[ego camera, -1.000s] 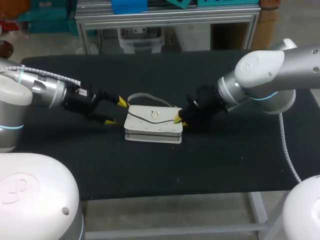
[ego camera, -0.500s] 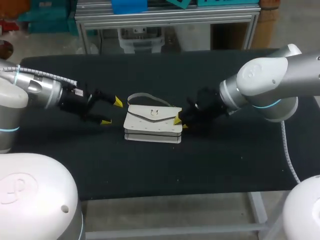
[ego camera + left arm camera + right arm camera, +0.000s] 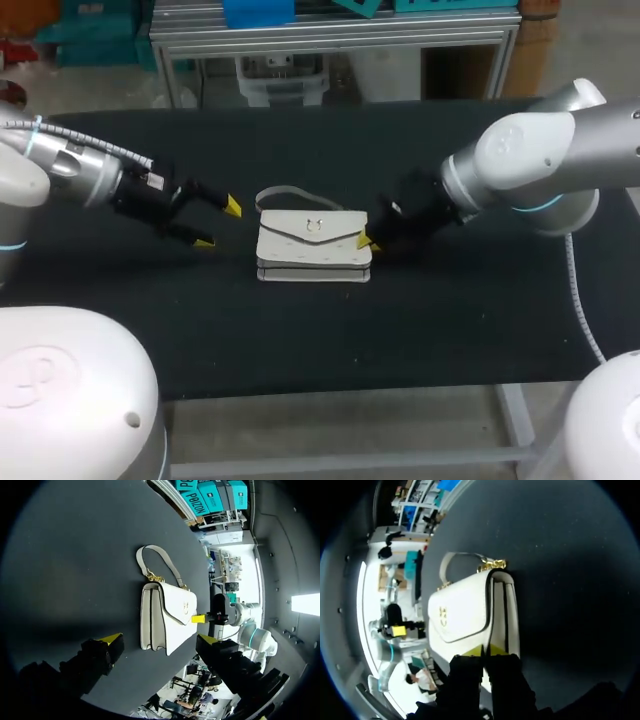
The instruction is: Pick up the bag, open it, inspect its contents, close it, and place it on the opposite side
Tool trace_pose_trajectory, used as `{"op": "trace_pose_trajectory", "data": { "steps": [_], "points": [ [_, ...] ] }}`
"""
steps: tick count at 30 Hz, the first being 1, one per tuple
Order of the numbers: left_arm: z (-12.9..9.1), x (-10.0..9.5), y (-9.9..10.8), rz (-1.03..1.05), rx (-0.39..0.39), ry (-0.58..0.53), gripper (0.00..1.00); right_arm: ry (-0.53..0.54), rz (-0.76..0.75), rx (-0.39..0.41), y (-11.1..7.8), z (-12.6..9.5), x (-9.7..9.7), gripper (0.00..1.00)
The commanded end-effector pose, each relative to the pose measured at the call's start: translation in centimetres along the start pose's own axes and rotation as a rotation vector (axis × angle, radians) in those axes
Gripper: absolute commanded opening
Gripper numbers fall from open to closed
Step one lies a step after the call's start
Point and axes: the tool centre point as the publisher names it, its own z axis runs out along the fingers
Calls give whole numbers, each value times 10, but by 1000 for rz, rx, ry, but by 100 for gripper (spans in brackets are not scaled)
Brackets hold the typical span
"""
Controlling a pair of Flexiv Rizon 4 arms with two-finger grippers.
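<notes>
Bag [image 3: 314, 245] a touch rightward — right hand [image 3: 366, 241] clenched on it, left hand [image 3: 218, 224] released, apart

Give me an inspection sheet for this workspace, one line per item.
Surface: black table, dark matte top.
Job's things: white bag lying flat mid-table, flap closed, handle toward the far edge.
Clutter: nothing seen.
Grippers: left gripper open, apart from the bag; right gripper at the bag's end, tips close together, seemingly pinching its edge.
Cables: left hose and right hose run along the arms, neither touching the bag.
Surroundings: nothing seen reaching over the table.
</notes>
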Motion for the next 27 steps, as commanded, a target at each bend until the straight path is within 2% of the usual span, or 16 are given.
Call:
{"op": "trace_pose_trajectory", "data": {
  "steps": [1,5,9,13,27],
  "points": [
    [-15,3,-12,5,-44,-44,100,-26,-14,6,8,-21,-5,0],
    [-27,0,-17,13,-53,-87,100,-55,-3,-20,17,-39,-13,0],
    [-39,-3,-20,42,-80,-153,100,-79,-27,-10,27,-52,-23,0],
    [-50,-6,-20,72,-200,-216,100,-79,-27,-10,27,-52,-23,0],
    [-50,-6,-20,72,-200,-216,100,-79,-27,-10,27,-52,-23,0]
  ]
}}
